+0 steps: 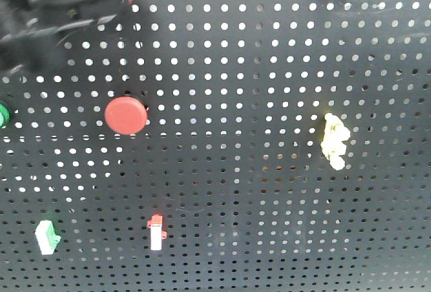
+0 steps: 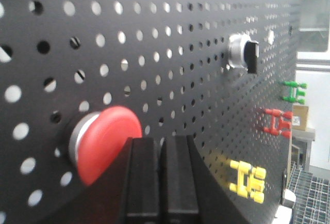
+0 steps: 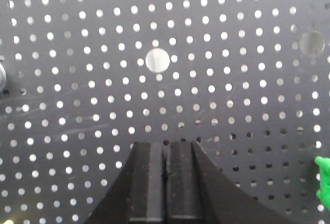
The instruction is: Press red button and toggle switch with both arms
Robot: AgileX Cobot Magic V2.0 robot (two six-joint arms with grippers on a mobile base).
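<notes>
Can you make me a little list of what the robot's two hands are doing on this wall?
Wall: black metal pegboard
Left hand: shut, beside upper round red plastic button
Right hand: shut, facing bare holes
Switch: silver rotary switch with black knob, no hand on it
Button contact: cannot tell

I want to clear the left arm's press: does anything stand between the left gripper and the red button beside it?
Nothing visible does. In the left wrist view the left gripper, jaws together, sits right at the edge of the red button, with a yellow piece on the pegboard to the gripper's right. Whether they touch, I cannot tell.
</notes>
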